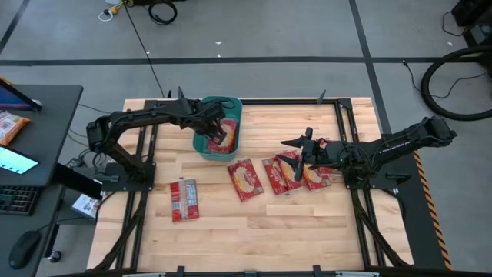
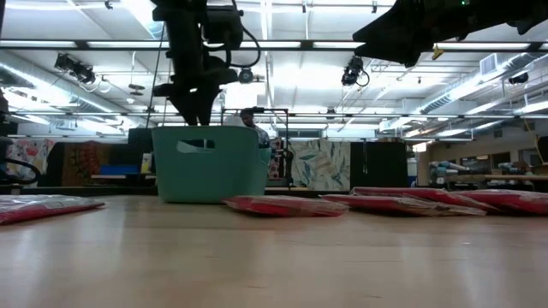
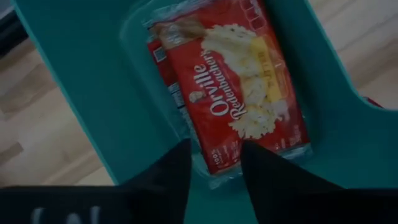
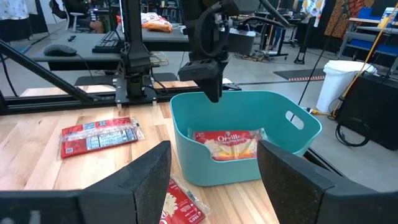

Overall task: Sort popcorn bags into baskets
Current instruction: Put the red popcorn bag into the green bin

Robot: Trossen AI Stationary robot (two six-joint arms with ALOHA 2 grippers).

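Below the left tool (image 3: 214, 165), fingers parted, a popcorn bag (image 3: 239, 87) lies in the teal basket (image 3: 93, 81)

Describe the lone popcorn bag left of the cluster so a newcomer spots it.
Start at the teal basket near the table's back edge, under the left gripper. Toward the front-left lies one popcorn bag, alone. It shows its white-print side, while the others show a yellow picture.

A red popcorn bag (image 3: 239, 102) lies flat inside my teal basket (image 1: 201, 142), face up. Beside the basket sit at least five more red bags (image 1: 246, 179), and another (image 1: 184, 198) lies further off, back side up.
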